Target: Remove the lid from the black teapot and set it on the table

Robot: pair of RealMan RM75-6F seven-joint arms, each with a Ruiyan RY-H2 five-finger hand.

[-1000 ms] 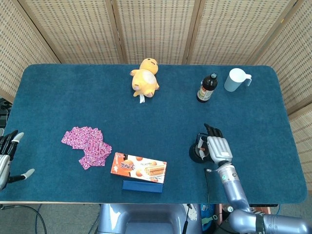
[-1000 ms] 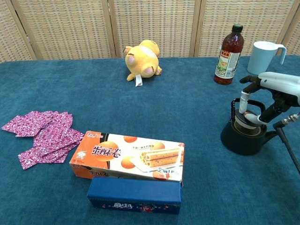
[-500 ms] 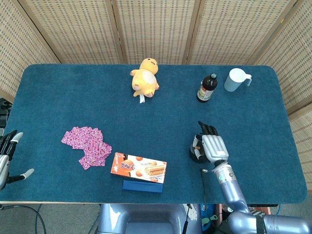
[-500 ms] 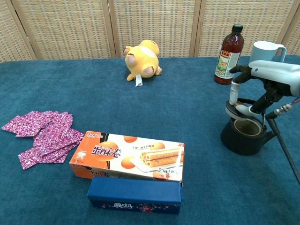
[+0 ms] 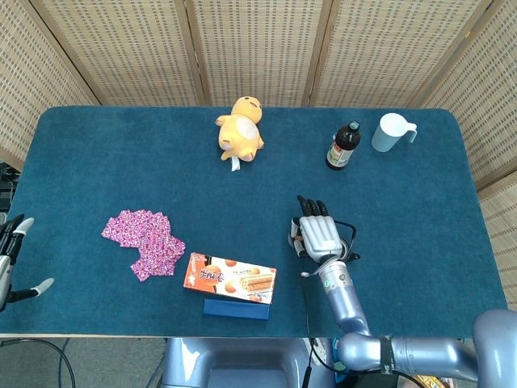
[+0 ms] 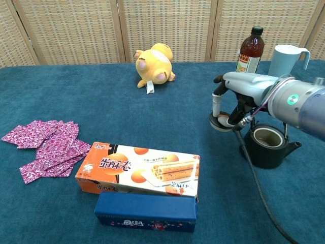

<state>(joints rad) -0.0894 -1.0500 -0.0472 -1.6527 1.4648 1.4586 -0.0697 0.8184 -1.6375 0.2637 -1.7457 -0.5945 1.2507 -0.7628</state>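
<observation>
The black teapot (image 6: 269,146) stands at the right of the blue table, its mouth uncovered and its handle upright. My right hand (image 6: 237,95) pinches the round lid (image 6: 220,122) and holds it just left of the pot, low over the cloth; I cannot tell whether it touches the cloth. From the head view, the right hand (image 5: 320,234) covers most of the teapot (image 5: 350,239), and only the handle and an edge show. My left hand (image 5: 10,257) hangs at the table's left front edge with fingers apart and nothing in it.
A snack box (image 6: 139,170) and a dark blue box (image 6: 144,211) lie at the front middle. Purple wrappers (image 6: 48,147) lie at the left. A yellow plush toy (image 6: 155,63), a brown bottle (image 6: 250,51) and a pale mug (image 6: 285,61) stand at the back. A cable (image 6: 254,175) trails from the right arm.
My right hand has lifted the lid off the teapot and carried it leftward, away from the pot. The left hand has barely moved.
</observation>
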